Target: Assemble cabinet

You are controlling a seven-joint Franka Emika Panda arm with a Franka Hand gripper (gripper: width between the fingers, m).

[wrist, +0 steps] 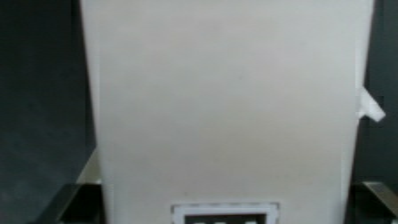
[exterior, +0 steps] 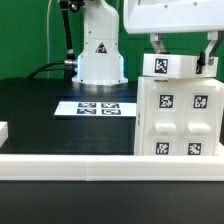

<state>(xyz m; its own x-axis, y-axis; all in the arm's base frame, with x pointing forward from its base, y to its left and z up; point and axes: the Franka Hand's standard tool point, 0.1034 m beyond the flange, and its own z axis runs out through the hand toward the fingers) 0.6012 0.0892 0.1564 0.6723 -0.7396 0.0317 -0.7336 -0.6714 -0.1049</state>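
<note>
The white cabinet body (exterior: 178, 120) stands upright at the exterior view's right, with several marker tags on its front. A white top piece (exterior: 170, 66) with two tags sits on it. My gripper (exterior: 182, 60) reaches down from above, one finger on each side of this top piece, and appears shut on it. In the wrist view the white panel (wrist: 214, 100) fills almost the whole picture, with a tag (wrist: 226, 213) near the gripper (wrist: 226, 196). The dark fingertips (wrist: 82, 196) show at both side edges of the panel.
The marker board (exterior: 98, 107) lies flat on the black table in front of the robot base (exterior: 100, 55). A white rail (exterior: 70, 160) runs along the table's front edge. A small white block (exterior: 3, 130) sits at the exterior view's far left.
</note>
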